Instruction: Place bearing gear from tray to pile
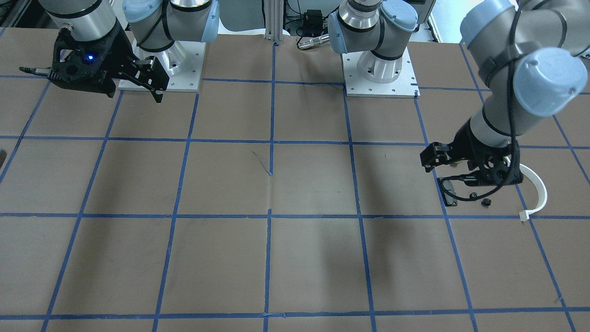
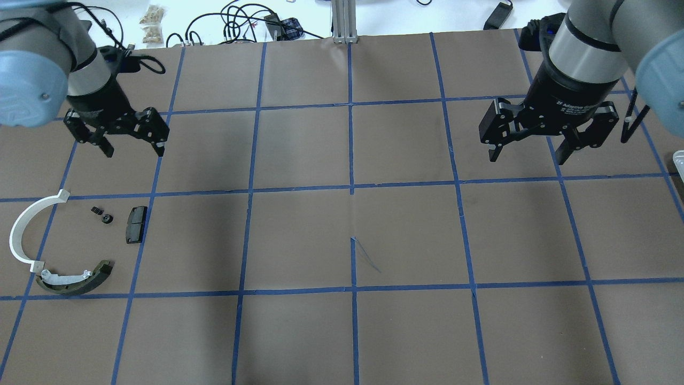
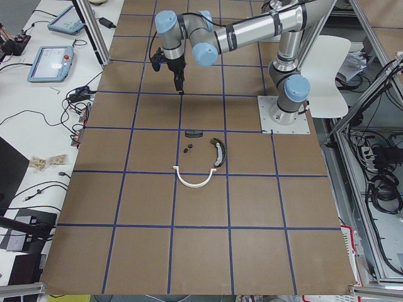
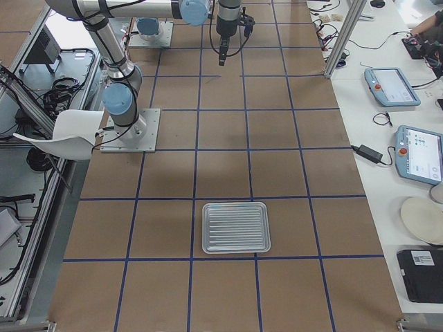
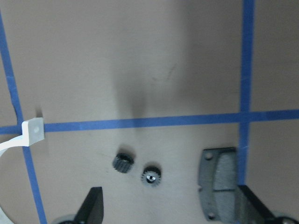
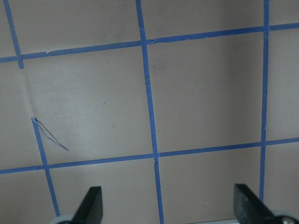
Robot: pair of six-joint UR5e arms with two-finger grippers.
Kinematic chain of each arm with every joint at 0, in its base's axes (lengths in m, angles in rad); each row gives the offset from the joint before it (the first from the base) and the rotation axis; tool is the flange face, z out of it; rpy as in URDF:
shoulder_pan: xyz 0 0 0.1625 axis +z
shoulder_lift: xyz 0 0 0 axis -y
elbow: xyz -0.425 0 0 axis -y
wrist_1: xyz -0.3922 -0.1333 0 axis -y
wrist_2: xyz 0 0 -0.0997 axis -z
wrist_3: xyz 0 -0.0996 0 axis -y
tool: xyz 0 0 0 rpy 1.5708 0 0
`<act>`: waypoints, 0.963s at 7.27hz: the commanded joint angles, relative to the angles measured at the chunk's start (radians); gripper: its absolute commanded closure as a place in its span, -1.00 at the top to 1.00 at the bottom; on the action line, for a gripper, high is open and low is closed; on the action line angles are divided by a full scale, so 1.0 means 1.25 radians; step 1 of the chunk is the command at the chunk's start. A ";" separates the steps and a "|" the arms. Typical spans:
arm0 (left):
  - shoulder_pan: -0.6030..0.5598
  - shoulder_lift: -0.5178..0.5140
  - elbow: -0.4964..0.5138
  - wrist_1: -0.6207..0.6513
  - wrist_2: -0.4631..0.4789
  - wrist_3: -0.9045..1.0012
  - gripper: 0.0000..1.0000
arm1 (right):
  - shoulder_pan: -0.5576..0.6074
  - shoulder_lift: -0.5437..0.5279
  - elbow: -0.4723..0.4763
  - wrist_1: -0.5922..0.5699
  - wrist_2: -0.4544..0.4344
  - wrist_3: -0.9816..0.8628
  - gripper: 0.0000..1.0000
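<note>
The pile lies at the table's left in the overhead view: a white half-ring strip [image 2: 24, 227], an olive-and-white curved shoe [image 2: 75, 279] and a flat black pad [image 2: 135, 224]. Among them sit a small black bearing gear [image 2: 107, 217] [image 5: 151, 175] with a bright hub and a second small black gear [image 2: 96, 210] [image 5: 123, 163]. My left gripper [image 2: 133, 151] [image 5: 173, 210] hovers open and empty just beyond the pile, apart from every part. Far off on the right side, my right gripper [image 2: 528, 158] [image 6: 169, 210] hangs open and empty over bare paper. The silver ribbed tray [image 4: 235, 227] shows nothing in it.
Brown paper with a blue tape grid [image 2: 351, 190] covers the table. Both arm bases [image 1: 161, 69] [image 1: 380, 74] stand on white plates at the robot's edge. Cables and tablets [image 4: 419, 152] lie on side benches off the table.
</note>
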 commanded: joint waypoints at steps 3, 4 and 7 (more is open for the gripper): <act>-0.144 0.066 0.078 -0.077 -0.065 -0.092 1.00 | 0.001 0.000 0.004 -0.002 -0.009 -0.015 1.00; -0.156 0.083 0.072 -0.081 -0.066 -0.095 1.00 | 0.001 -0.001 0.003 -0.002 -0.009 -0.015 1.00; -0.165 0.106 0.071 -0.090 -0.080 -0.141 1.00 | 0.001 0.000 0.001 -0.003 -0.009 -0.017 1.00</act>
